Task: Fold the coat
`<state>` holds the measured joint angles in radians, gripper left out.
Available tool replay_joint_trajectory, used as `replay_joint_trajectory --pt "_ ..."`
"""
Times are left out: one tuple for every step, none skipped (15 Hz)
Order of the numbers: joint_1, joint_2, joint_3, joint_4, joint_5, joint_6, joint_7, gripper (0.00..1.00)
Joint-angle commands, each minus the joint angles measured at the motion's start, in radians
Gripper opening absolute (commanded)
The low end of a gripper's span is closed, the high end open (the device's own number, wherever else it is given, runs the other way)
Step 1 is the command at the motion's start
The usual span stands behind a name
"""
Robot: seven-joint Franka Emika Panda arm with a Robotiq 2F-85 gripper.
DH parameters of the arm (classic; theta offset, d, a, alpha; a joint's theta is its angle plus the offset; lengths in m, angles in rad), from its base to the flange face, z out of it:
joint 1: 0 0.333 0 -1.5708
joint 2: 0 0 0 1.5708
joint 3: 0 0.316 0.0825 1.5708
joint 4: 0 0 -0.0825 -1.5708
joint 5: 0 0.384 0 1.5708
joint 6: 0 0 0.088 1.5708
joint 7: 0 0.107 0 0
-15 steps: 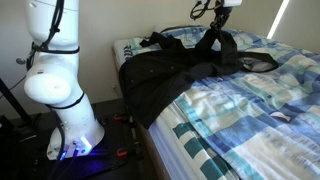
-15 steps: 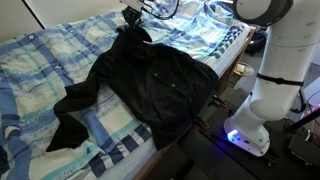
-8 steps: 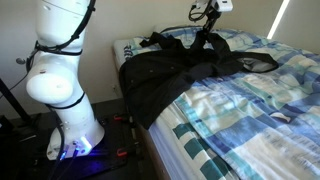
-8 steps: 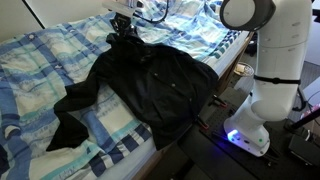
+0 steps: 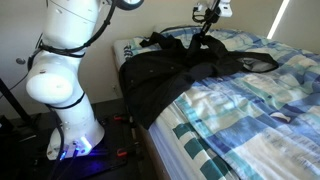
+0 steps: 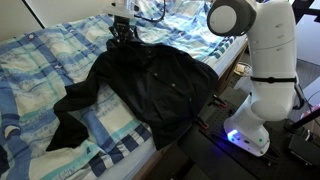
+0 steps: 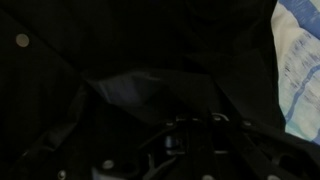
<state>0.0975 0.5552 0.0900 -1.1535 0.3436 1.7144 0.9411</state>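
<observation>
The coat is a large black jacket spread over the corner of the bed, with one part hanging over the bed's edge; it shows in both exterior views. My gripper is at the coat's far end and is shut on a pinch of its fabric, which rises in a small peak up to the fingers. The gripper also shows in an exterior view above the coat's top edge. In the wrist view the dark coat fills nearly the whole picture, and the fingers are barely told apart from it.
The blue-and-white patterned bedspread covers the bed under and around the coat and shows at the wrist view's right edge. My white base stands on a black platform beside the bed. A wall is behind it.
My gripper has carried the lifted part of the coat a short way leftward in both exterior views. The upper arm has swung over a little.
</observation>
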Motion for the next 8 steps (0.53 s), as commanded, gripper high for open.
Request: replay_joint_trajectory --pt "-0.01 0.056 0.003 0.12 0.015 -0.151 -0.037 0.0" --pt "-0.011 0.066 0.002 0.142 0.015 -0.185 -0.04 0.0" --pt "-0.01 0.075 0.001 0.163 0.013 -0.216 -0.041 0.0" --pt "-0.01 0.085 0.0 0.182 0.012 -0.242 -0.043 0.0" --pt "-0.01 0.094 0.0 0.202 0.011 -0.263 -0.046 0.0" --pt "-0.009 0.102 -0.002 0.215 0.009 -0.266 -0.057 0.0" --pt "-0.006 0.111 -0.006 0.23 -0.001 -0.26 -0.069 0.06" --pt "-0.01 0.115 0.003 0.232 -0.011 -0.241 -0.077 0.28"
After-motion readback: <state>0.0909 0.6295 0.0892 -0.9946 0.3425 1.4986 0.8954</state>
